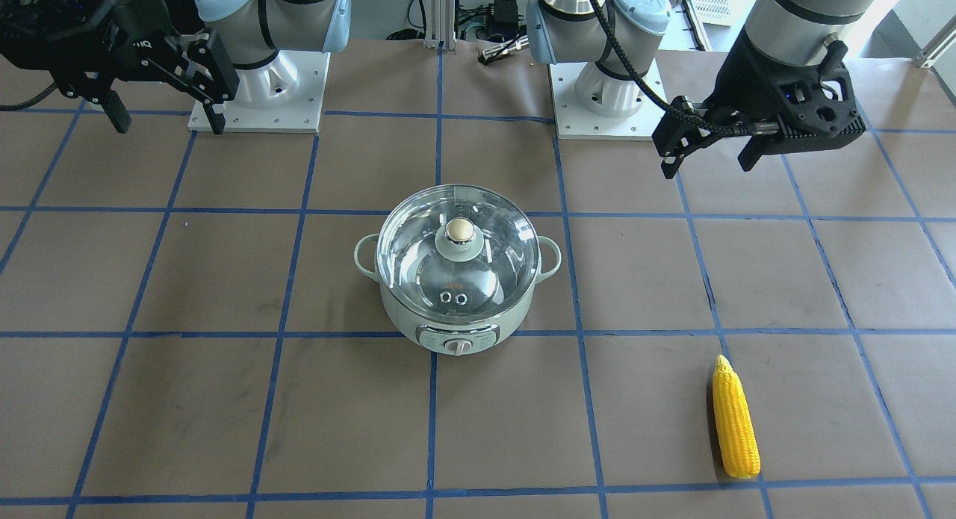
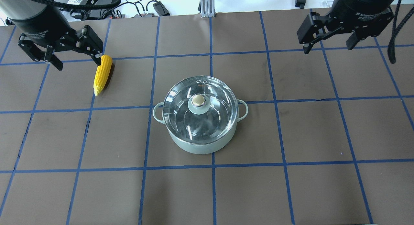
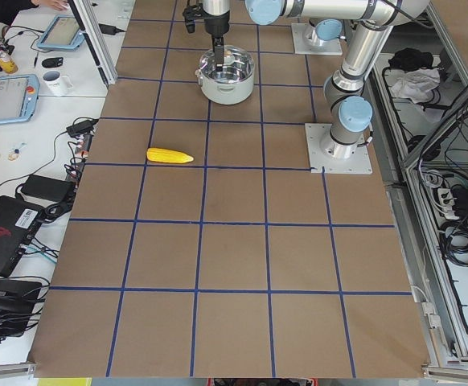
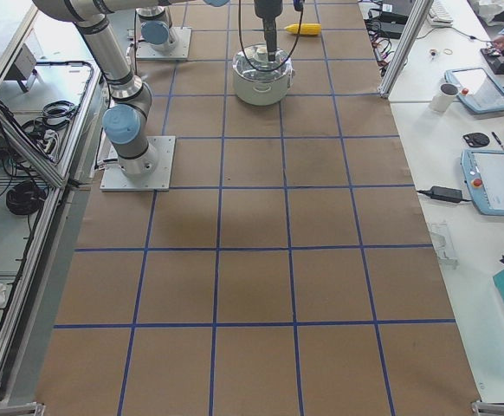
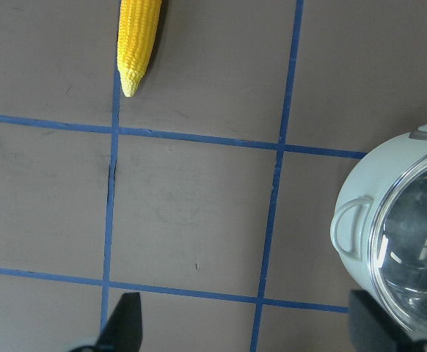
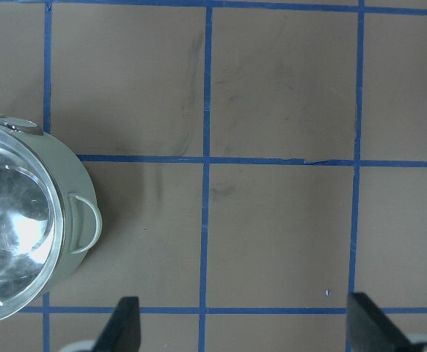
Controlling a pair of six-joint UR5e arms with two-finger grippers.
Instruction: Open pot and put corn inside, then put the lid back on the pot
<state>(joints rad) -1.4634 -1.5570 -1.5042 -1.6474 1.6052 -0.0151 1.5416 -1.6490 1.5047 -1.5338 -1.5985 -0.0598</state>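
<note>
Capped by a domed glass lid [image 2: 181, 113], the round mint pot [image 2: 200, 148] is set on the surface [image 2: 291, 131]. The knobbly tapered corn [image 2: 103, 74] is laid apart, seemingly forward of the left gripper [image 2: 77, 61], whose fingers, like those of the right gripper [image 2: 328, 47], are spread.

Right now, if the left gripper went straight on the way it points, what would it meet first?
The left gripper probably meets bare table first; corn and pot lie off its line.
</note>
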